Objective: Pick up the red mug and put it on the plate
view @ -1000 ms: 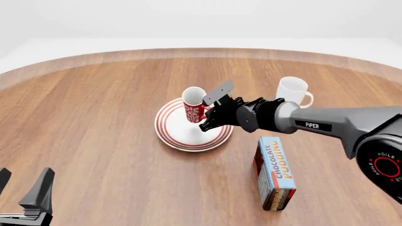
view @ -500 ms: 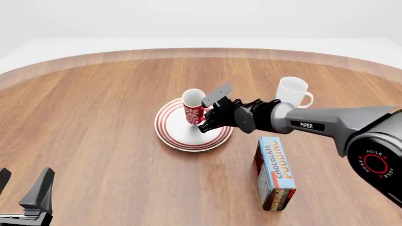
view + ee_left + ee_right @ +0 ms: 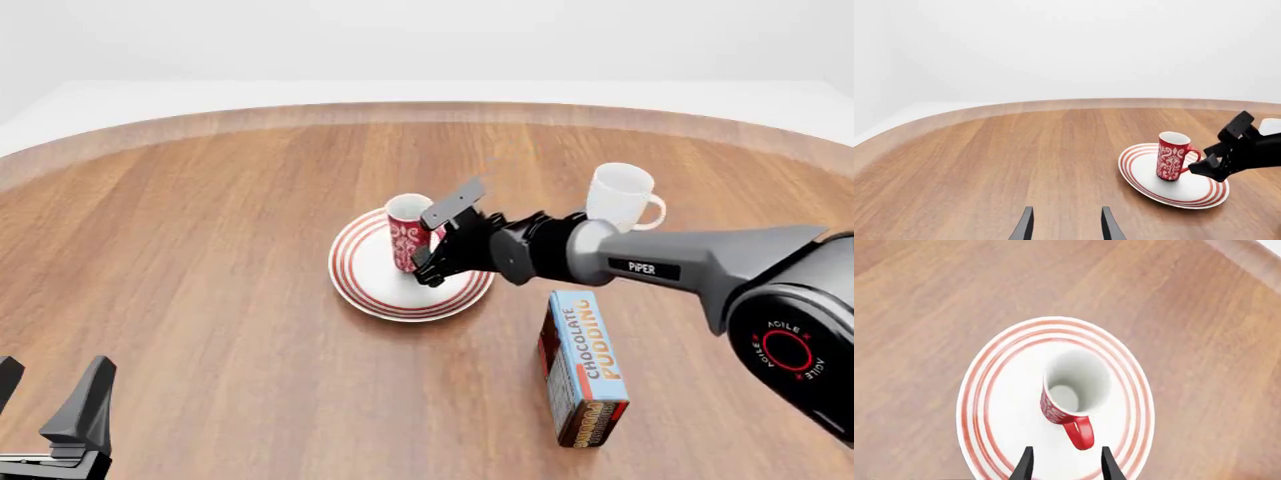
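A straight-edged wooden table (image 3: 200,250) seen from my side, with both arms in the scene. The red mug (image 3: 408,233) stands upright on the plate (image 3: 367,285), close to the plate's middle, its handle turned toward my right gripper (image 3: 442,238). From the left wrist camera, the red mug (image 3: 1172,156) sits flat on the white centre of the plate (image 3: 1141,172), with no tilt that I can make out.

My right gripper is released: its fingers are spread, and in the right wrist camera both fingertips (image 3: 1026,464) show with a gap between them and the mug's handle (image 3: 1079,434) just ahead of that gap, not pinched. In the front view the gripper sits close beside the mug on the handle side; I cannot tell whether a finger touches the handle. My left gripper (image 3: 47,410) rests near the table's near edge, well apart from everything, fingers spread and holding nothing.

A plain white mug (image 3: 622,196) stands beyond the right arm, and a chocolate pudding box (image 3: 583,367) lies nearer me, both off the plate.

I judge the placing step done and the release step in hand. The next move calls for backing the right gripper straight away from the handle, without nudging it, so the mug stays upright.
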